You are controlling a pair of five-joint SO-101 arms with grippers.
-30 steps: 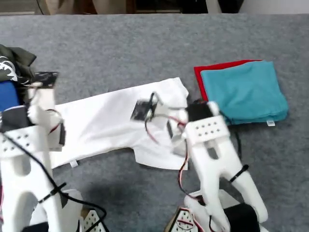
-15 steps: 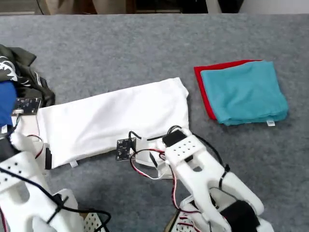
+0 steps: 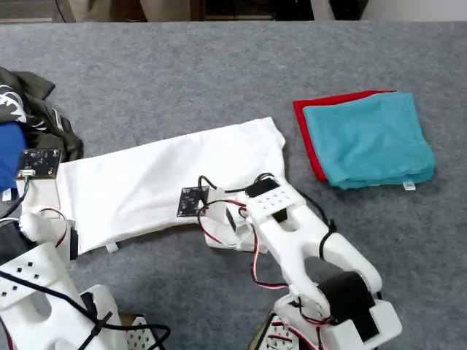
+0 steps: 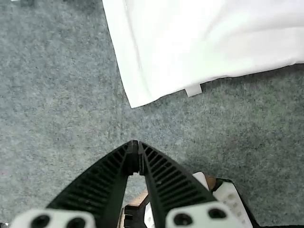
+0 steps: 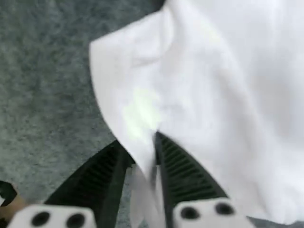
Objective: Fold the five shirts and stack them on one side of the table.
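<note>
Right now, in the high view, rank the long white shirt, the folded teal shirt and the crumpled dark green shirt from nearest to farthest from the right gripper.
1. The long white shirt, centre: held in the right gripper.
2. The folded teal shirt, right side.
3. The crumpled dark green shirt, far left.

Smooth matt white cloth shirt point(image 3: 160, 182) on rough grey carpet-like table point(image 3: 182, 73).

A white shirt point(image 3: 160, 182) lies flat mid-table, teal shirt point(image 3: 368, 142) folded atop red shirt point(image 3: 300, 109).
</note>
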